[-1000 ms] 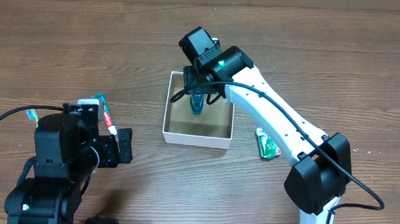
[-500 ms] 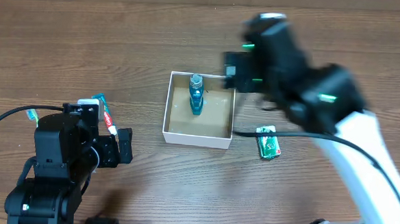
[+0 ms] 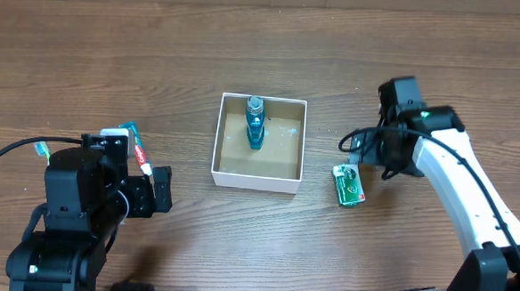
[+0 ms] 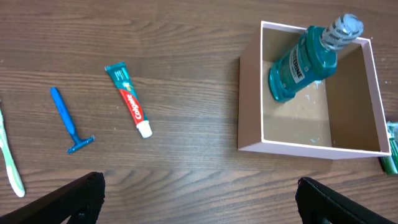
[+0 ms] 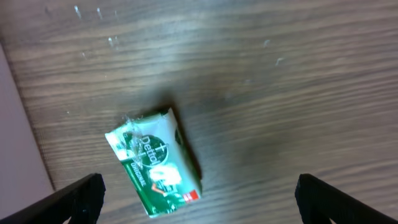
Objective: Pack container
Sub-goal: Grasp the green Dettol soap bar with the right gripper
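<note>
One blue bottle (image 3: 256, 125) rests inside the container (image 3: 256, 177) at mid worktop (image 3: 425, 65), while the right fingers (image 5: 84, 199), spread wide, hover over the green soap packet (image 5: 152, 163) beside it, likely to grasp it; the left fingers (image 4: 74, 199) gape empty too.

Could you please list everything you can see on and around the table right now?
container: one, white walls and brown inside, middle of the table.
mouthwash bottle: one, teal with a grey cap, inside the container, cap toward its far wall.
soap packet: one, green, on the table right of the container.
toothpaste tube: one, white, red and teal, on the table left of the container.
razor: one, blue, left of the toothpaste tube.
toothbrush: one, pale green and white, left of the razor, partly cut off.
table: one, brown wood.
left gripper: one, black, open, left of the container.
right gripper: one, black, open, over the soap packet.
</note>
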Controlling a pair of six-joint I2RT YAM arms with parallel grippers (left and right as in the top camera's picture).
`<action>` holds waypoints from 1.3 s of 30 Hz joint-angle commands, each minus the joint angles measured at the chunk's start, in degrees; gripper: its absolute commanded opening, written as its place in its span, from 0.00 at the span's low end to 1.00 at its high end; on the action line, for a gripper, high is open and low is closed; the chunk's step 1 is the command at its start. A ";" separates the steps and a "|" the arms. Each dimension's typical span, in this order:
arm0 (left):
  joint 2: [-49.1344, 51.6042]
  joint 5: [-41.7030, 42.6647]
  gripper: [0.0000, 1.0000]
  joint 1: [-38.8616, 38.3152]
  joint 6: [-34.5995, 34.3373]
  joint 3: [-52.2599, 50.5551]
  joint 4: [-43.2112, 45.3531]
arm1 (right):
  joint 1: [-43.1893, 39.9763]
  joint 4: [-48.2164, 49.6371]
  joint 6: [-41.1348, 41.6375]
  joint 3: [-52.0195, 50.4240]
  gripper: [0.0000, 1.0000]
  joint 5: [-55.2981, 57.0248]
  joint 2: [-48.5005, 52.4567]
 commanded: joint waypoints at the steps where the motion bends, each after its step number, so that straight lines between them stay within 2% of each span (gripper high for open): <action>1: -0.11 -0.44 1.00 0.52 1.05 1.40 0.15 | 0.68 3.39 -3.50 -5.38 1.00 -5.92 -0.59; 5: -0.11 -0.42 1.00 0.52 1.03 1.40 0.13 | 1.55 6.27 -7.28 -8.63 1.00 -7.58 -0.48; 11: -0.11 -0.42 1.00 0.52 1.01 1.40 0.07 | 1.55 14.53 -7.26 -14.14 1.00 -7.37 1.18; 16: -0.11 -0.42 1.00 0.52 1.03 1.38 0.07 | 1.66 18.95 -7.63 -14.58 0.99 -6.45 6.36; 19: -0.11 -0.42 1.00 0.52 1.01 1.40 0.09 | 1.81 19.06 -7.56 -14.58 0.88 -4.02 8.74; 21: -0.11 -0.42 1.00 0.52 1.01 1.38 0.09 | 1.81 19.10 -7.34 -14.58 0.74 -3.54 9.62; 24: -0.11 -0.42 1.00 0.52 1.01 1.40 0.09 | 1.81 19.37 -7.19 -14.58 0.61 -3.54 9.62; 25: -0.11 -0.42 1.00 0.52 1.03 1.40 0.09 | 1.81 19.32 -7.19 -14.58 0.52 -3.54 9.62; 32: -0.11 -0.42 1.00 0.52 1.01 1.40 0.09 | 1.81 19.30 -7.17 -14.51 0.37 -3.58 9.60; 34: -0.11 -0.42 1.00 0.52 1.01 1.38 0.09 | 1.81 18.29 -5.84 -13.38 0.27 -3.56 9.60; 36: -0.11 -0.42 1.00 0.52 1.01 1.40 0.07 | 1.81 15.72 -3.93 -10.80 0.24 -3.56 9.35; 38: -0.11 -0.42 1.00 0.52 1.01 1.40 0.07 | 1.84 11.76 -1.88 -6.32 0.11 -3.58 7.96; 39: -0.11 -0.42 1.00 0.52 1.03 1.40 0.09 | 1.86 10.29 -1.20 -4.57 0.10 -3.56 7.17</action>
